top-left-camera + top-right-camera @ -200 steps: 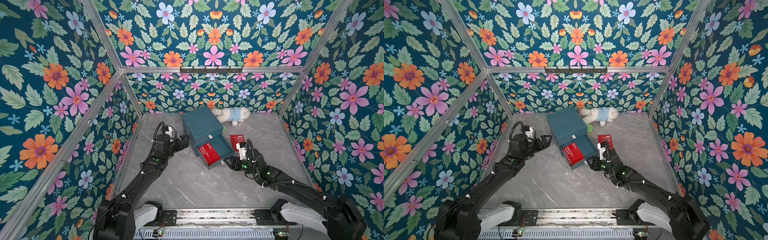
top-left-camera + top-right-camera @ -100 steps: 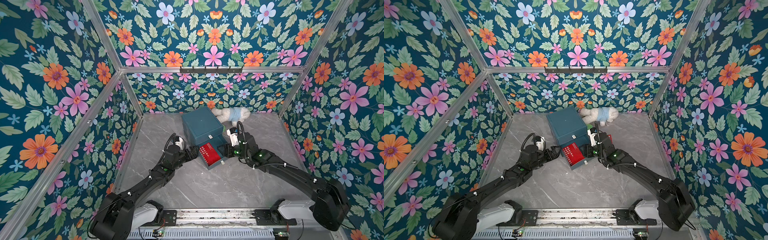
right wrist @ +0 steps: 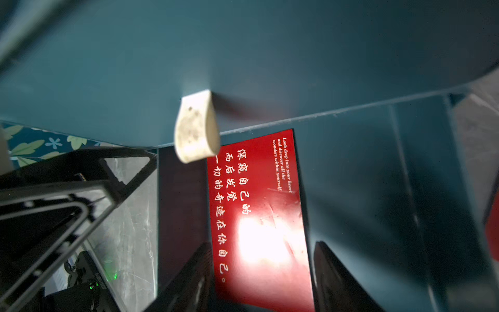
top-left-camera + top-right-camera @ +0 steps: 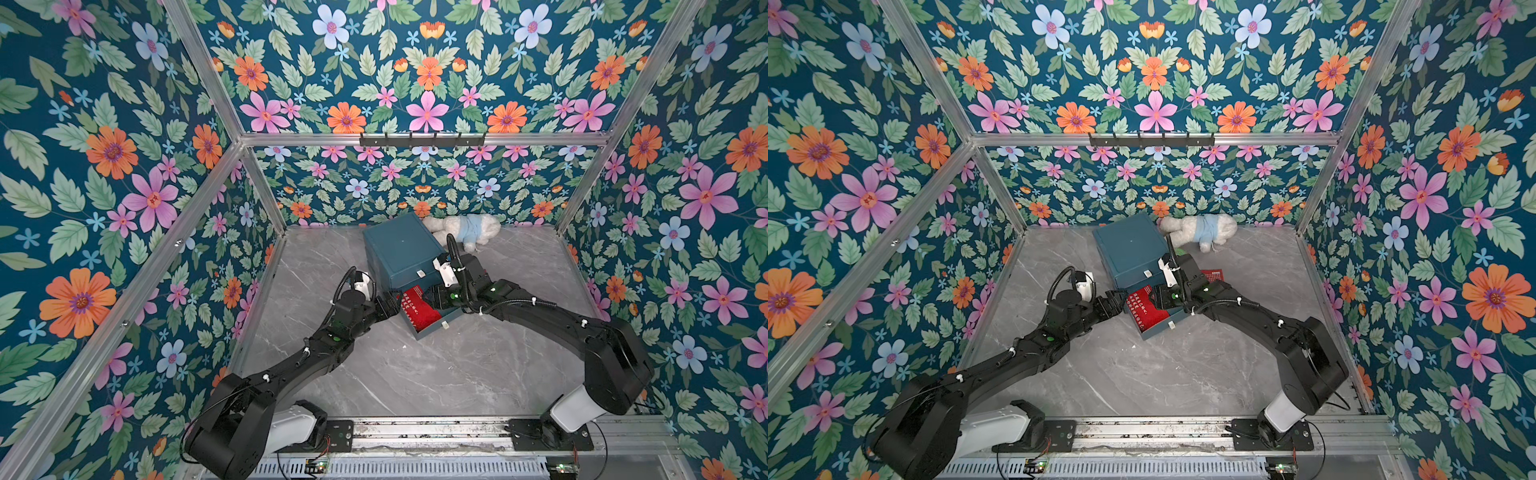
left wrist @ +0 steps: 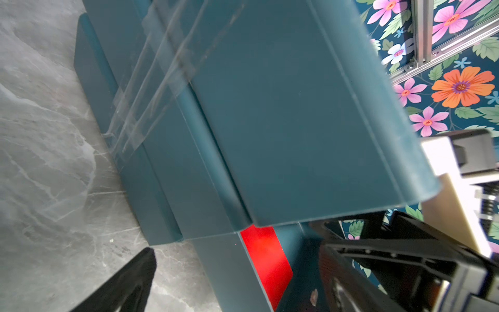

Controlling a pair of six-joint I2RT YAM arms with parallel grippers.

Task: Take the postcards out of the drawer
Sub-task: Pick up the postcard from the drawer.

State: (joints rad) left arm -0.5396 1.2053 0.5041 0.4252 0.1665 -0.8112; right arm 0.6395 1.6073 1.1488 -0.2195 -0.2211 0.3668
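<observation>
Straddling a red postcard (image 3: 256, 194) in the drawer (image 4: 436, 328), the right pincer (image 3: 262, 244) seems spread, not gripping; left pincer (image 4: 390, 302) gapes empty; another card (image 4: 1212, 275) lies outside.

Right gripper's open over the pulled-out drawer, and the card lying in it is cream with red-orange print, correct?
Not quite. The postcard in the drawer is red with white text, not cream; the right wrist view shows it. The rest holds: the right gripper is open over the pulled-out drawer.
</observation>
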